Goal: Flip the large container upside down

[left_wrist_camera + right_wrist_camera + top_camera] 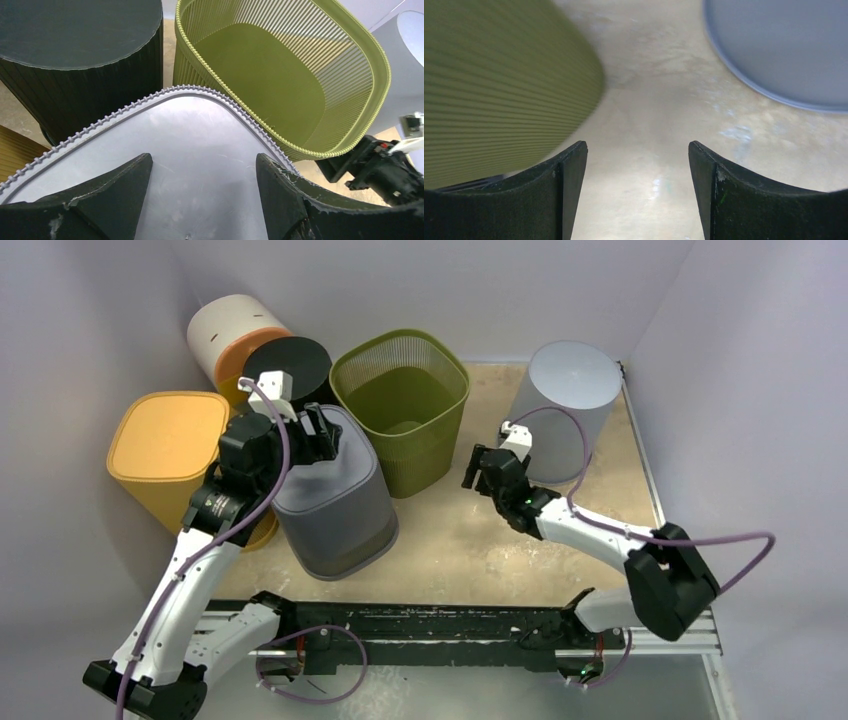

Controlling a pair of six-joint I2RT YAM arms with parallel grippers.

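Black fingers (pixel 115 200) of my left claw (pixel 202 165) fill the bottom of my left wrist view, spread wide and gripping nothing. Right under them is the flat, closed end of the dark grey bin (pixel 335 505), ringed by a toothed rim. I cannot tell whether the fingers touch it. From above, that bin stands on the table (pixel 480 540) at left of centre with its closed end up and its wider end down. My right claw (pixel 637 150) is also released and empty. It hangs low over bare table between the green basket (pixel 420 465) on its left and the pale grey bin (pixel 570 380) on its right, apart from both. The green basket sits just beyond the dark grey bin, mouth up, its slatted wall close against it. A black bin (pixel 290 362), closed end up, stands behind my left claw. A yellow bin (pixel 165 435) is at the far left, and a white and orange bin (pixel 225 330) lies tipped in the back corner.
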